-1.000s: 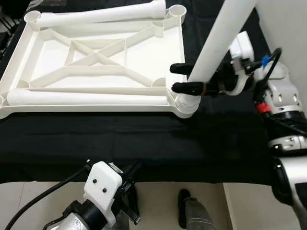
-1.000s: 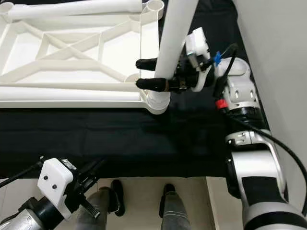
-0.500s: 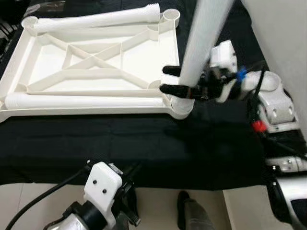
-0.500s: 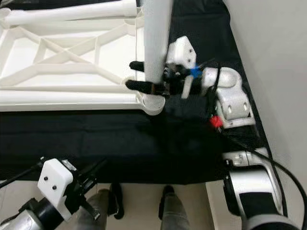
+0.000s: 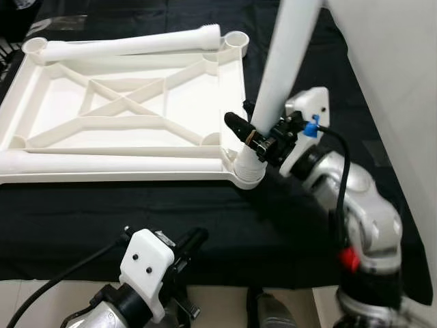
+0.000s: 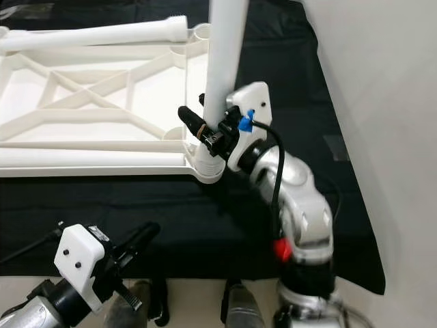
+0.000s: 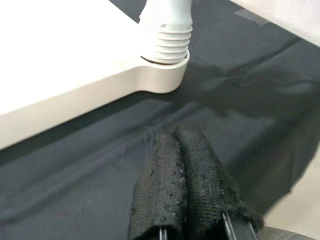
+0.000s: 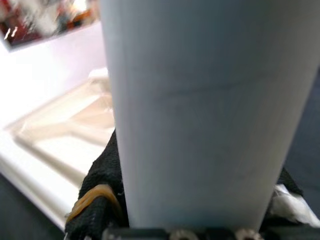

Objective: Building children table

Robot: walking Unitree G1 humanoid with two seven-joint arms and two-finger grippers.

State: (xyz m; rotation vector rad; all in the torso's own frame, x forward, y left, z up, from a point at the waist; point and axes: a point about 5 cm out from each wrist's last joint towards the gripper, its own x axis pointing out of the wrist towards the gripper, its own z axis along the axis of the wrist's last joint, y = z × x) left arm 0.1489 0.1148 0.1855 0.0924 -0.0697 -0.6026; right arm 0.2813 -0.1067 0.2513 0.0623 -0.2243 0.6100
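Note:
The white table top lies upside down on a black cloth. One white leg stands in its near right corner socket, leaning slightly right. My right gripper is shut on this leg just above the socket, and one black fingertip shows to the left of the leg. The leg's threaded end sits partly in the socket. Two more legs lie on the top, one along the far edge and one along the near edge. My left gripper hangs low at the cloth's near edge, shut and holding nothing.
The black cloth covers the surface as far as the pale floor in front. A white wall runs close along the right side. My right arm bends over the cloth's right part. My feet are below.
The right arm has swung from the right side round towards me, wrist turned. The leg it holds now stands more upright in the corner socket. The camera has shifted. The left arm is still.

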